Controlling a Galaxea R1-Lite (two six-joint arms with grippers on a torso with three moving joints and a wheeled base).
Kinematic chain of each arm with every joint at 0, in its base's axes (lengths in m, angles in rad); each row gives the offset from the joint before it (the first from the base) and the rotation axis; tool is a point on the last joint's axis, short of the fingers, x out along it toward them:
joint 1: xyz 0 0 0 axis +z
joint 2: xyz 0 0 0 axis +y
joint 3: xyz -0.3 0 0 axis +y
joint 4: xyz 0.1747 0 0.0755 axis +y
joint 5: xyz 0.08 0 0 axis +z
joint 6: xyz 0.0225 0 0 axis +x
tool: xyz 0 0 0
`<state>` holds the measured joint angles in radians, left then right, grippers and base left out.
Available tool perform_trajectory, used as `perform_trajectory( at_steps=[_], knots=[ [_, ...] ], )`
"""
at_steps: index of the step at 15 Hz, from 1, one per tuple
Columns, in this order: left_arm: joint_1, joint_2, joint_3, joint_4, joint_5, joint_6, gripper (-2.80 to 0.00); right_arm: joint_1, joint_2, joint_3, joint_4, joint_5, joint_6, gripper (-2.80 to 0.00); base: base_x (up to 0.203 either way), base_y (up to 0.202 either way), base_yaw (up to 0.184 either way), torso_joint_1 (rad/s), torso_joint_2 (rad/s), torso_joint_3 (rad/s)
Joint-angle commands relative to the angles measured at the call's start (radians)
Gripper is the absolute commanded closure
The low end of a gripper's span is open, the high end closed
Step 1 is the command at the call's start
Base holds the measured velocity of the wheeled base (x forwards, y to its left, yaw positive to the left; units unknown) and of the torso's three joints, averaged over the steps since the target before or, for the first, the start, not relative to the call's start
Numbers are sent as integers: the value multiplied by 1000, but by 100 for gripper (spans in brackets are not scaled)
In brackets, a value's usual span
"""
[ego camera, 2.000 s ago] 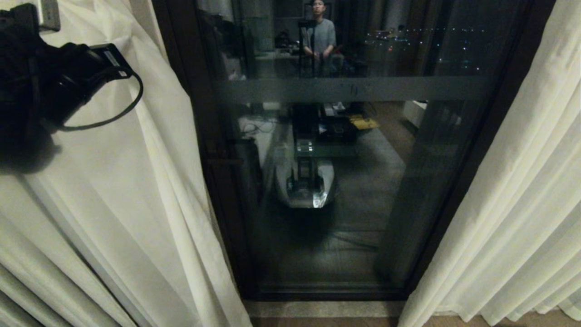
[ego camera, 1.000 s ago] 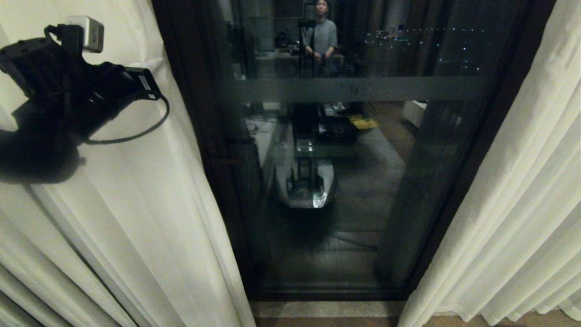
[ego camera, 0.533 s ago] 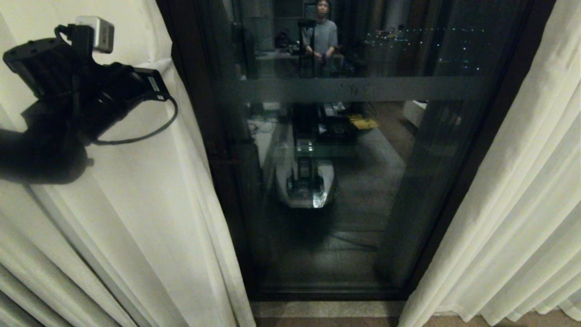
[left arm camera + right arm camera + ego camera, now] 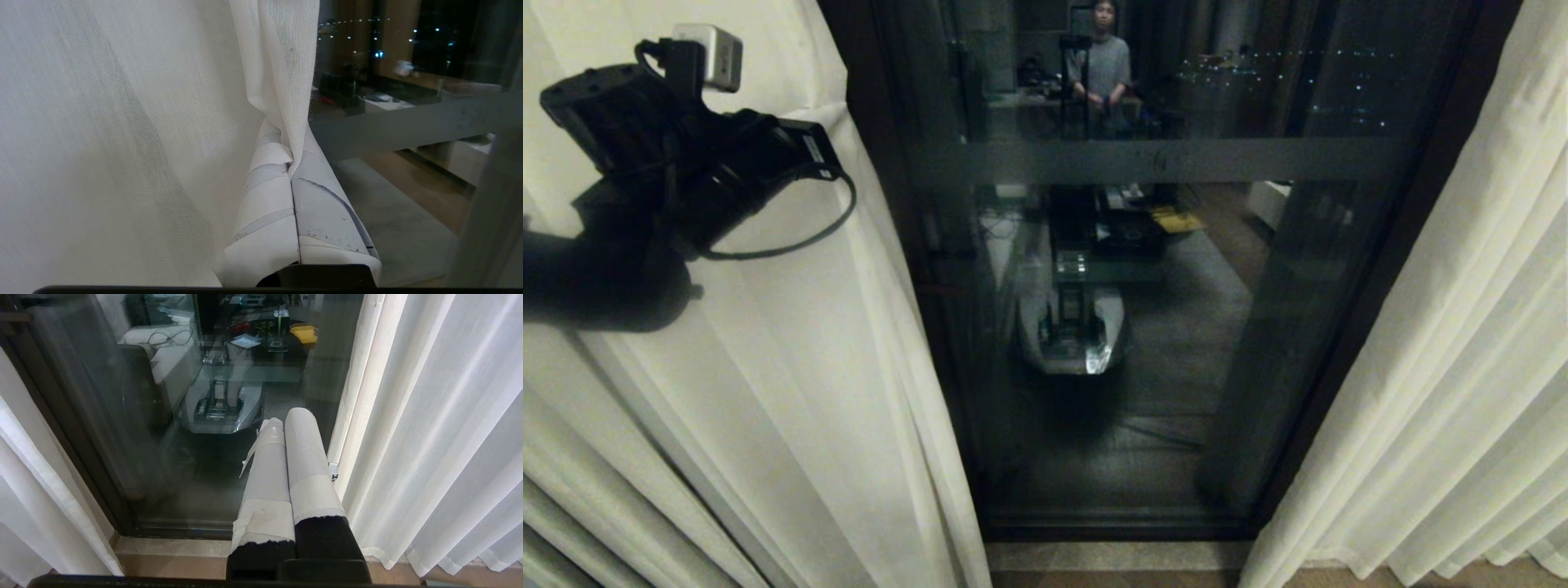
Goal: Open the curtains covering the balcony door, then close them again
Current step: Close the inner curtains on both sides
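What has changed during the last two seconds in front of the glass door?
The left hand, shut on the edge of the left curtain, has carried it toward the middle, so it covers more of the balcony door. The right curtain and the right hand have stayed as they were.

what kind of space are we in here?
Most likely a lived-in room of a high-rise flat at night: floor-length curtains flank a glass balcony door, city lights show outside, and furniture reflects in the pane.

Thin matt woven cloth curtains [image 4: 792, 367]; glossy reflective glass balcony door [image 4: 1143, 327]
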<state>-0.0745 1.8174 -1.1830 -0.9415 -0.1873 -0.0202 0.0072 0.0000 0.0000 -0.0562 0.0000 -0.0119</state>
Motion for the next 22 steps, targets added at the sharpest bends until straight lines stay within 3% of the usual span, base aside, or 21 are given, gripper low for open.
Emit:
perform_trajectory(
  at_steps=[1, 5, 22],
  knots=[
    [-5, -1, 0, -7, -3, -1, 0, 0, 0, 0, -1, 0, 0, 0, 0, 0, 0, 0, 0, 0],
    [-8, -1, -1, -7, -5, -1, 0, 0, 0, 0, -1, 0, 0, 0, 1, -78, 2, -2, 1, -1],
    [-10, 2, 0, -7, -8, -1, 0, 0, 0, 0, -1, 0, 0, 0, 0, -186, 3, 2, 2, 3]
  ],
)
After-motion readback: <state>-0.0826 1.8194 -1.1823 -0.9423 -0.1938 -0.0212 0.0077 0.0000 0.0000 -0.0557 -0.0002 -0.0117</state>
